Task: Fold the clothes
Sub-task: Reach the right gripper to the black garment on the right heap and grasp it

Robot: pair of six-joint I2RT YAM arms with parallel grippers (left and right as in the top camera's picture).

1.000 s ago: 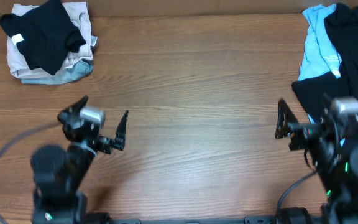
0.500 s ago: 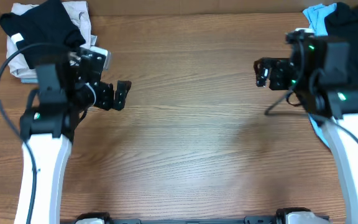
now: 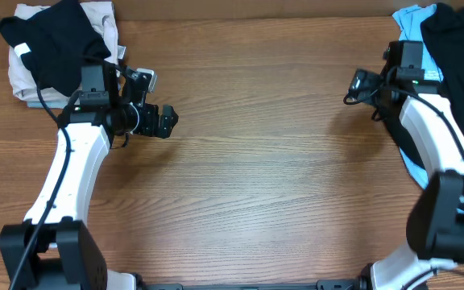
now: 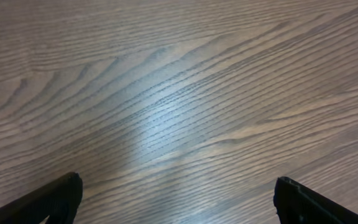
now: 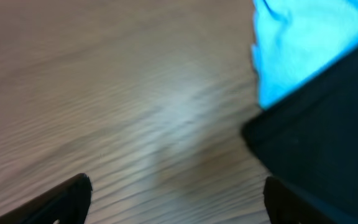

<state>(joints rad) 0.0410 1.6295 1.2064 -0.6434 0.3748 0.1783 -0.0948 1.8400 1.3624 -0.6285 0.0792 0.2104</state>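
I've got the black T-shirt (image 3: 457,56) bunched at the far right edge of the table (image 3: 256,185), with the light blue one (image 3: 413,44) tucked against its left side. My right wrist view is blurred, but it shows both: blue cloth above black, off to the right of the fingers. My right gripper (image 3: 357,83) hangs just beside that heap over bare wood, jaws spread wide with nothing between them. Over in the far left corner there's a second pile (image 3: 59,48), dark cloth on top of pale pieces. My left gripper (image 3: 166,122) hovers near it, jaws gaping, with only wood grain beneath.
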